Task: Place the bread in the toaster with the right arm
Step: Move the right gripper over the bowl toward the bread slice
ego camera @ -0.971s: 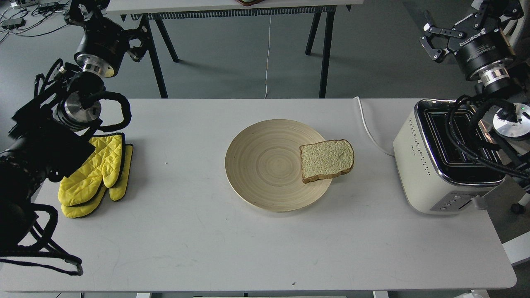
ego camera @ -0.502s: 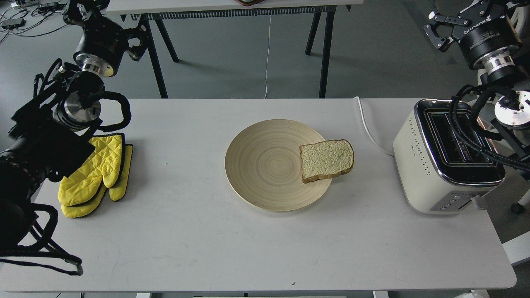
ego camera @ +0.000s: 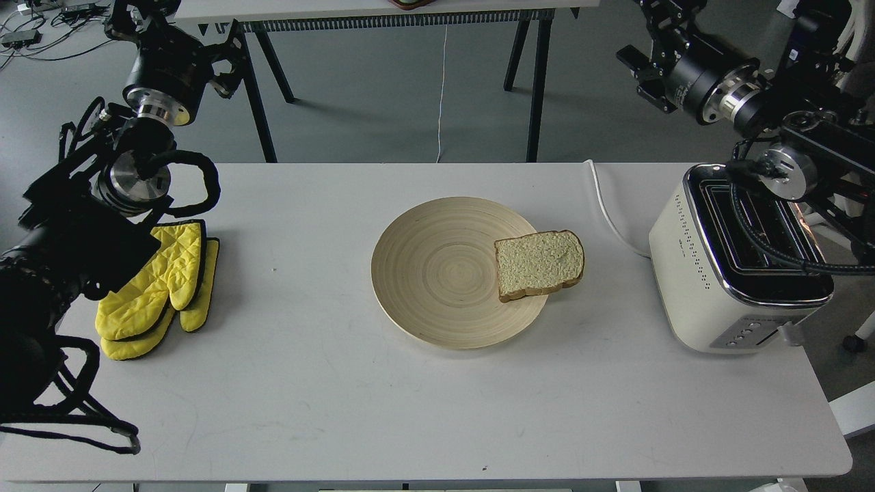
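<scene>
Bread [ego camera: 539, 264] lies flat on the plate's [ego camera: 437, 321] right rim, its crust overhanging the edge. Toaster [ego camera: 731, 266] stands at the table's [ego camera: 410, 410] right end, slots open upward, with bare tabletop between it and the bread. Right gripper [ego camera: 646, 51] hangs high beyond the table's far edge; fingers spread wide open. Left gripper [ego camera: 222, 61] is likewise open, beyond the far edge.

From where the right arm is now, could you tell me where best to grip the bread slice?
Probably the rounded crust end of the bread overhanging the plate rim on the toaster side. Come from the right, since that edge stands clear of the table.
</scene>
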